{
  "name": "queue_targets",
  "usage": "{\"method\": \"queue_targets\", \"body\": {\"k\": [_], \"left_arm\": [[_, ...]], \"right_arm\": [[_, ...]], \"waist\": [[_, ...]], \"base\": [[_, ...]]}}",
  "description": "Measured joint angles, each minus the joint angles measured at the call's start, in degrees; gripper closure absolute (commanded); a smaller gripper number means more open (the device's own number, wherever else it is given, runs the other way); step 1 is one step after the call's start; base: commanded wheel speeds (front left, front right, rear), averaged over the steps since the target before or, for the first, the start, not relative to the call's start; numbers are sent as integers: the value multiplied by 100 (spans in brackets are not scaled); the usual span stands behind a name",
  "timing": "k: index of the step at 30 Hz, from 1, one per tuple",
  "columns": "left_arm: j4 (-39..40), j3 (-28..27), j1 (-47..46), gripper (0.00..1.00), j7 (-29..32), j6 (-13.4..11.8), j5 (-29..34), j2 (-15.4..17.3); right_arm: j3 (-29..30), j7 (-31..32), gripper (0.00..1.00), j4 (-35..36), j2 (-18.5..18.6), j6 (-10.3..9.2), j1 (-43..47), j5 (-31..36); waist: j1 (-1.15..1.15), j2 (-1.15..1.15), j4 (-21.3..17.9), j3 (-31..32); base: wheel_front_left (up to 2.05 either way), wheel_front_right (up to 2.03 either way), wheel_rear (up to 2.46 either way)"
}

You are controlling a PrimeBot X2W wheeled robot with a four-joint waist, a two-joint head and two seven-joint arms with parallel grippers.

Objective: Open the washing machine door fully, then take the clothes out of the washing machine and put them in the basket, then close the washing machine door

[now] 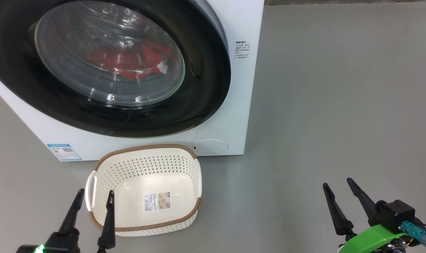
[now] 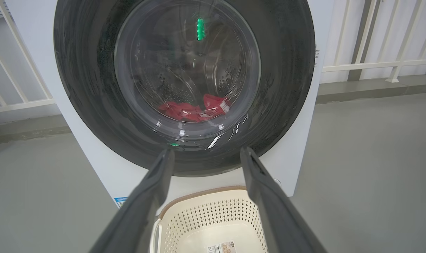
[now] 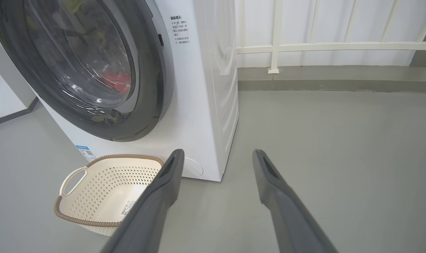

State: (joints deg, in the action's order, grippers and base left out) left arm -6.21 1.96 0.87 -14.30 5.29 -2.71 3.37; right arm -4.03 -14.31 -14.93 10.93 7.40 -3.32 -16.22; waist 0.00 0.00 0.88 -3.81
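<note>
The white washing machine point(image 1: 230, 116) stands on the floor with its black-rimmed round door point(image 1: 205, 88) shut against the front. Red clothes point(image 1: 128, 63) lie in the drum behind the glass point(image 2: 195, 110) point(image 3: 116, 79). The cream perforated basket point(image 1: 100, 175) sits on the floor right in front of the machine, with a label sticker on its bottom point(image 2: 170, 218) point(image 3: 93, 168). My left gripper point(image 1: 95, 195) is open, held well above the floor, pointing toward the machine's door. My right gripper point(image 1: 337, 186) is open over bare floor, well right of the basket.
Grey floor point(image 1: 339, 105) spreads to the right of the machine. A white railing point(image 3: 339, 47) and a low kerb point(image 3: 339, 79) run behind it. A blue energy sticker point(image 1: 64, 151) and a small round flap point(image 1: 210, 146) mark the machine's lower front.
</note>
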Motion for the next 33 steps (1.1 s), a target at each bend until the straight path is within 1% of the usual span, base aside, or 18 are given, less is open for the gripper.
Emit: {"method": "queue_targets", "body": {"k": [9,10,11,12,16,19,21,26,30,33], "left_arm": [[-1,-24,2,0,0,10,0,-37],[-1,-25,2,0,0,10,0,-38],[-1,-25,2,0,-1,11,0,-40],[-1,-24,2,0,0,12,0,-41],[0,-22,2,0,0,53,0,-45],[3,-3,-2,0,0,53,0,-56],[5,23,-8,0,0,53,-1,-70],[14,101,-129,0,0,52,-65,-79],[29,199,-297,0,-1,49,-102,-91],[33,325,-382,0,-1,32,-188,-101]], "right_arm": [[32,0,0,71,-23,0,0,-3],[29,0,48,99,-29,1,-1,-13],[24,0,68,112,-35,1,-2,-37],[19,0,100,131,-43,0,-3,-91],[-35,0,100,219,-64,0,-47,-320],[-93,0,100,261,-73,0,-297,-535],[-110,-1,100,298,-89,0,-574,-731],[-250,-2,100,307,-164,0,-1378,-1608],[-356,-26,100,165,-32,0,-2108,-2006],[-498,-27,100,-81,52,0,-2658,-2356]], "waist": [[0,0,23,24],[0,0,26,19],[0,0,29,12],[0,0,32,3],[0,0,39,-44],[0,0,50,-107],[0,0,65,-147],[0,0,141,-266],[0,0,230,-395],[0,0,317,-502]], "base": [[0,0,0],[0,0,0],[0,0,0],[0,0,0],[0,0,0],[0,0,0],[0,0,0],[0,0,0],[0,0,0],[0,0,0]]}}
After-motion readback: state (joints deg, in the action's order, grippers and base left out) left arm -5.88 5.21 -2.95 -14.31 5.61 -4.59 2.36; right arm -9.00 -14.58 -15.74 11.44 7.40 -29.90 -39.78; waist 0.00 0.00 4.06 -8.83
